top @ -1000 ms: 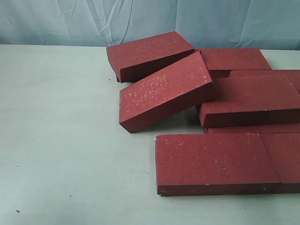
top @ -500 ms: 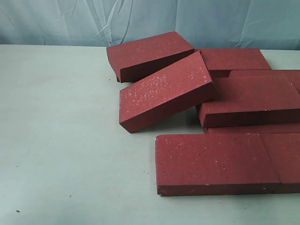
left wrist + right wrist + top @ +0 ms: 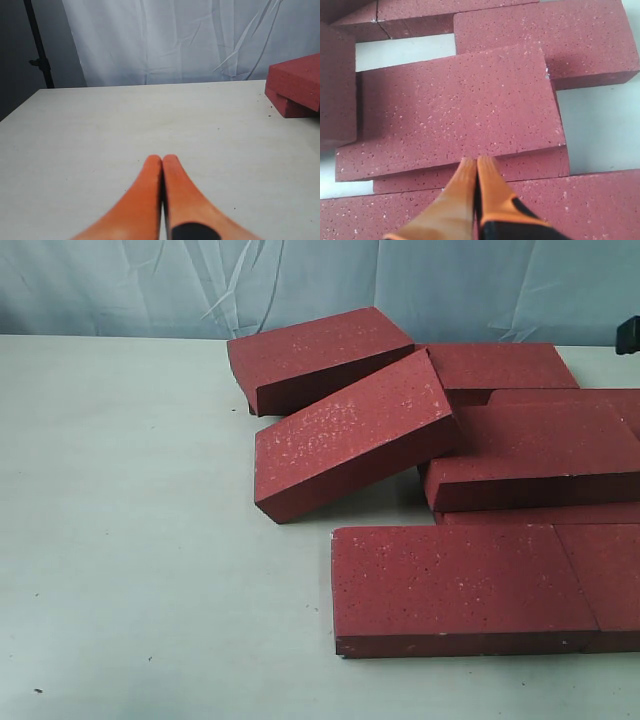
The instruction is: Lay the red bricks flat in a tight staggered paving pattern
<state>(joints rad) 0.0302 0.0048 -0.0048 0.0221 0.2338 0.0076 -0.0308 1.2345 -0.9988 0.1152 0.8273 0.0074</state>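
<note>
Above the red bricks (image 3: pixel 520 445), right gripper (image 3: pixel 477 161) hovered, jaws closed, empty; left gripper (image 3: pixel 162 158) off to their side, likewise. Paving looked barely started; next move needs jaws opened over the tilted brick (image 3: pixel 455 100).

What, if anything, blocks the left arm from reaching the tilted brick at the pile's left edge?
Probably nothing: only bare table lies left of the tilted brick, though the left jaws are shut now.
</note>
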